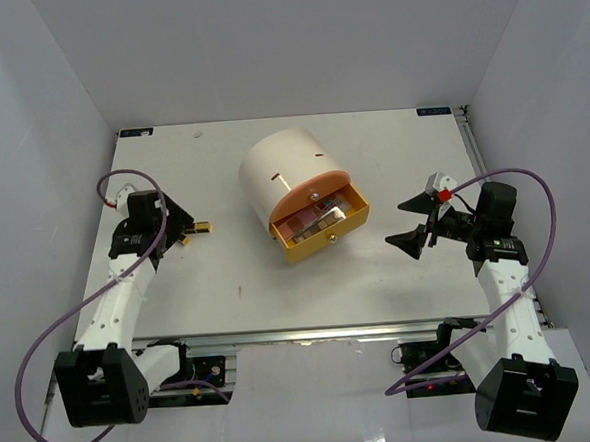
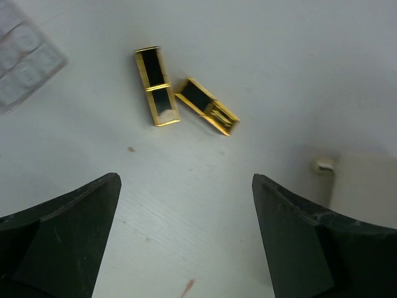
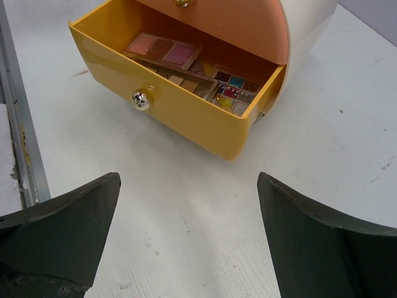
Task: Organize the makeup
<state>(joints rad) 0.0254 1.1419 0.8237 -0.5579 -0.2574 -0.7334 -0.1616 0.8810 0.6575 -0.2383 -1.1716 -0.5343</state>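
Gold bars [image 2: 157, 87] lie left, before the spread left gripper [image 2: 185, 180]; one should be straddled across its width. Right gripper [image 3: 188, 177] is also spread.

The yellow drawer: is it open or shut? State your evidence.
Open. The yellow drawer is pulled out from the cream cylinder, and eyeshadow palettes lie visible inside it.

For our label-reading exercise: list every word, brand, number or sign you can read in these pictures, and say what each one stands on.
No text is readable.
Blue stickers at the far corners of the table: too small to read.
Gold-and-black bars and yellow drawer: no lettering visible.
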